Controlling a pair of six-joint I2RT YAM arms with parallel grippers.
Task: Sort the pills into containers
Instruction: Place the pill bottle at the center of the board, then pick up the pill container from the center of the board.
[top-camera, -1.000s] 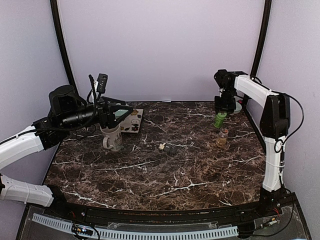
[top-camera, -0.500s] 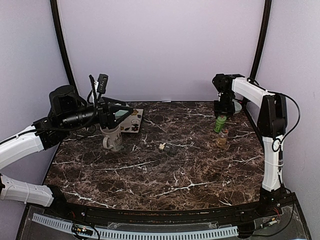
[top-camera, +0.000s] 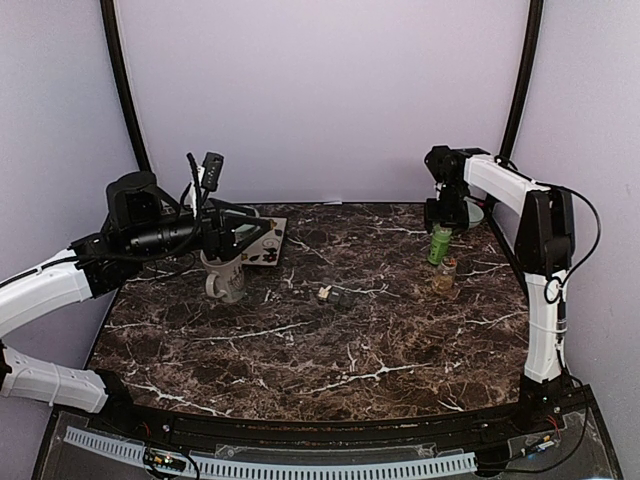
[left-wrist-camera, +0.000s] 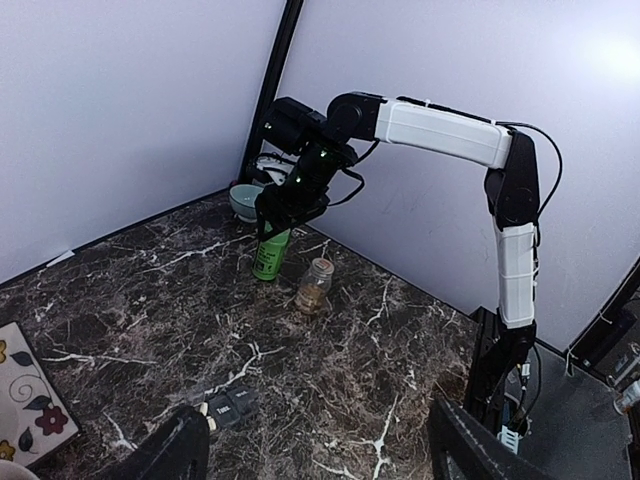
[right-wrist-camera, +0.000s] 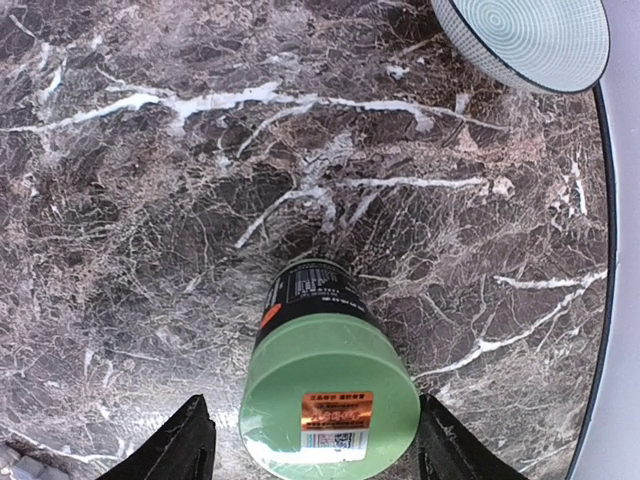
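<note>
The containers (top-camera: 341, 295) are a low dark grey strip at the table's middle, also seen in the left wrist view (left-wrist-camera: 232, 405), with a pale tan bit at the strip's left end. A small glass jar (top-camera: 445, 275) (left-wrist-camera: 314, 288) holds tan-yellow pills, too small to tell apart. My right gripper (top-camera: 441, 214) (right-wrist-camera: 312, 410) hangs open over a green bottle (top-camera: 438, 246) (right-wrist-camera: 330, 400), with a gap on each side of its cap. My left gripper (top-camera: 250, 228) (left-wrist-camera: 318, 425) is open and empty above the white mug (top-camera: 222, 275).
A pale teal bowl (top-camera: 471, 212) (right-wrist-camera: 525, 40) sits at the back right corner behind the bottle. A floral tile (top-camera: 268, 243) lies behind the mug. The purple back wall and black frame posts stand close on both sides.
My right gripper's jaws have spread apart and let go of the green bottle, which now stands on the table. The left arm has shifted slightly to the right.
</note>
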